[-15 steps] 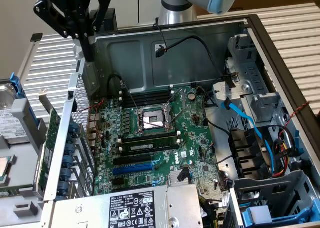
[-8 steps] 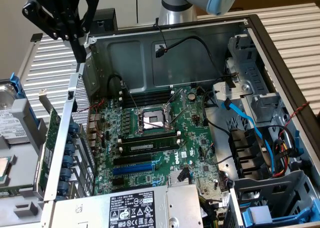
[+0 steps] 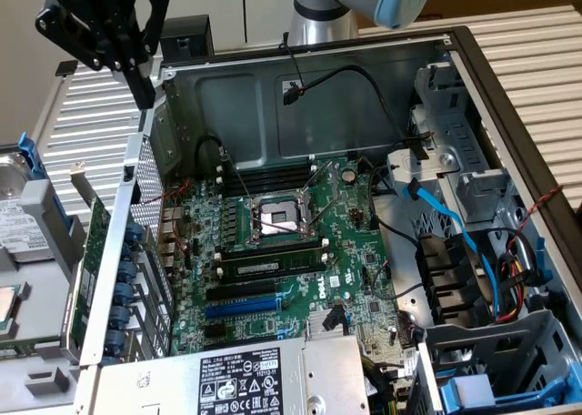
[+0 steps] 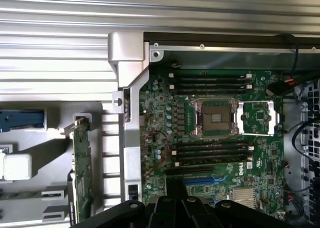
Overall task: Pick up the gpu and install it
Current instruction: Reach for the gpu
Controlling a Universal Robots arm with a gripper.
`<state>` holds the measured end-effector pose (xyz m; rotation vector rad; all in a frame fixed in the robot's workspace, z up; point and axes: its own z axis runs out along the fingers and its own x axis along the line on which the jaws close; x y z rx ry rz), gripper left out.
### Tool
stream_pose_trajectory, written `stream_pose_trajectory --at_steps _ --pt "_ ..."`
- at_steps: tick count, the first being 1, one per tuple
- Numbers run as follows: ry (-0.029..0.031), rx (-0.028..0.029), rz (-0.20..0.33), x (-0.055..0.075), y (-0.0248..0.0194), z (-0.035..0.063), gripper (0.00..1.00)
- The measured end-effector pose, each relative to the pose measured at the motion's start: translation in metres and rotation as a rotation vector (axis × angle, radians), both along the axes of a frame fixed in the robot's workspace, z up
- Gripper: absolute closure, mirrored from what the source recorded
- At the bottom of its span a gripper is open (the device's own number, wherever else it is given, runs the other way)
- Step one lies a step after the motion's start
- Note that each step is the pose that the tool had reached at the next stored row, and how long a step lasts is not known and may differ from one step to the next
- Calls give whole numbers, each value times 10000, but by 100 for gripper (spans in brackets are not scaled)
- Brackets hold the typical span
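Fingers (image 3: 138, 80) pressed together and empty hang over the case (image 3: 236, 106) wall; the gpu (image 3: 91, 251) stands on edge just outside it, at the exterior view's left. Descending shut could knock the gpu over.

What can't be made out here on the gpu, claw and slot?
- gpu: edge-on in both views; its own board hides the fan shroud and gold connector.
- claw: exterior view, the top edge cuts off its upper part.
- blue slot: wrist view, the claw covers one end.
- power supply label: exterior view, print too small, and the bottom edge cuts it off.
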<state>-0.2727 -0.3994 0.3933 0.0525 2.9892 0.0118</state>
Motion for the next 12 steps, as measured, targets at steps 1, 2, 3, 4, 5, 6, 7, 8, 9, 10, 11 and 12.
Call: stream_pose_trajectory --at_steps 1,2,3,4,5,6,7,8,9,10,11,12 --pt "-17 68 1 -20 0 1 89" --pt "-20 93 -1 -34 -3 2 89" --pt "-20 93 0 -35 -3 1 89" --pt "-20 93 1 -35 -3 1 89" --pt "-20 93 1 -35 -3 2 89" --pt "-18 94 0 -40 -4 1 89" --pt "-12 109 0 -57 -10 2 89" --pt "-12 124 0 -93 -15 2 89" --pt "-13 148 0 -138 -19 1 89" --pt "-13 173 0 -184 -24 2 89" --pt "-13 199 0 -228 -28 2 89" --pt "-12 223 0 -272 -33 4 89"
